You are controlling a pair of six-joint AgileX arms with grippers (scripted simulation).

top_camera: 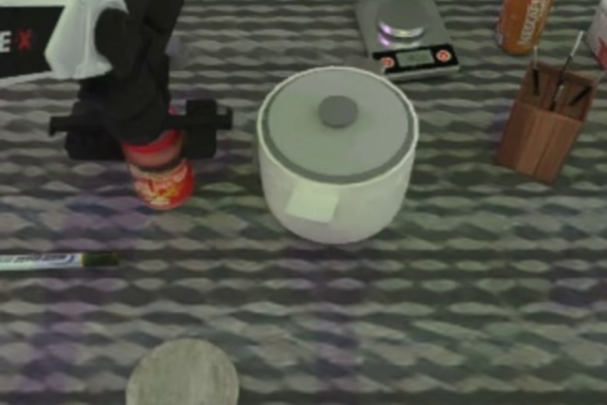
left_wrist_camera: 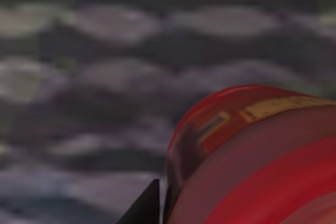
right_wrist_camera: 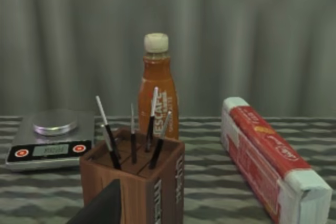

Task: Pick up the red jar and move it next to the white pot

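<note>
Evidently the left gripper (top_camera: 156,139) was clamped on the red jar (top_camera: 161,175), left of the white pot (top_camera: 337,154) — swinging right too low risked clipping the pot's wall.

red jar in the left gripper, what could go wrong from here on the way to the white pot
1. The left gripper covers the top of the red jar; the grip itself is hidden, so the jar might slip or tilt in transit.
2. The white pot stands close on the jar's right; a low sideways move could knock the jar or gripper against its wall.
3. Set down too near the pot, the wide gripper body might bump its rim on release.
</note>
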